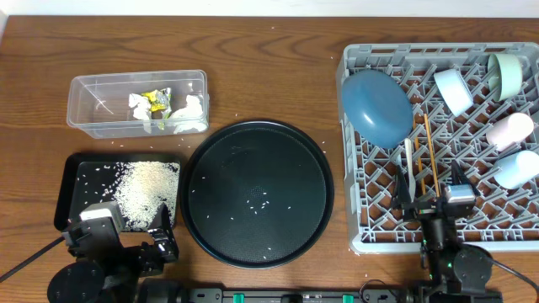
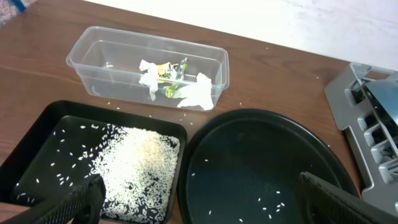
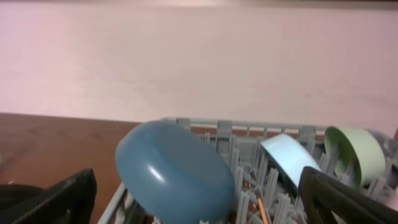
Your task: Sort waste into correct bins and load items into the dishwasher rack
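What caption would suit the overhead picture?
Rice in the black tray, wrapper and tissues in the clear tub, blue dish and cups in the rack.

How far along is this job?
Nearly done: wrapper and tissues in the clear tub, rice in the black tray, blue dish, cups and chopsticks in the rack. Nothing in hand; left gripper and right gripper open. Remaining: stray grains on the round tray.

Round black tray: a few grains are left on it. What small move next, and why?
Probably swing the open left tool over the round black tray, toward the loose rice grains near its middle. Most rice already lies in the shallow black tray beside it, and that tool sits closest.
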Motion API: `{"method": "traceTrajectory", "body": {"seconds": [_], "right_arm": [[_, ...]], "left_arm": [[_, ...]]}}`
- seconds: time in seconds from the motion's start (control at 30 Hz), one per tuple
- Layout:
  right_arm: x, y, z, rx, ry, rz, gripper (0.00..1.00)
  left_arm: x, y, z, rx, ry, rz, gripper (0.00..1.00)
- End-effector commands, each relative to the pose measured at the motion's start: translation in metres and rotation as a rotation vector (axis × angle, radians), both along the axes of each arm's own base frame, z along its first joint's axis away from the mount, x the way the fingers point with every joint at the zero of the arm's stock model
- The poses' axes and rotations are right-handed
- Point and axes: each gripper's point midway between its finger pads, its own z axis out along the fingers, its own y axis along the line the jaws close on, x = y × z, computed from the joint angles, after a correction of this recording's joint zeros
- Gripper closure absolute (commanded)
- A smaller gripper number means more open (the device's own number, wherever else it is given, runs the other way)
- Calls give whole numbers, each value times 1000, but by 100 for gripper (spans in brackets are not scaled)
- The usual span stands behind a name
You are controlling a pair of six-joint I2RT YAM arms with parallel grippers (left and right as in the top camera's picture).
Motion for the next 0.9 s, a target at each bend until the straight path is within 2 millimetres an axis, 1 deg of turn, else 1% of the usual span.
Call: {"method": "traceTrajectory", "body": {"seconds": [0.0, 0.1, 0.17, 0.2, 0.27, 0.3, 0.87], "right_arm": [[0, -4, -1, -11, -27, -28, 1], [0, -7, 2, -77, -44, -59, 1], [1, -7, -9, -101, 0, -59, 1], [2, -7, -20, -100, 45, -54, 1], [2, -2, -52, -98, 173, -24, 1], [2, -2, -54, -94, 181, -26, 1], [2, -2, -54, -106, 179, -27, 1]], "left_arm": [[1, 3, -2, -6, 3, 22, 2], [1, 3, -2, -6, 3, 22, 2], [1, 3, -2, -6, 3, 22, 2], [1, 3, -2, -6, 3, 22, 2], [1, 3, -2, -6, 3, 22, 2], [1, 3, -2, -6, 3, 22, 2], [1, 3, -2, -6, 3, 22, 2]]}}
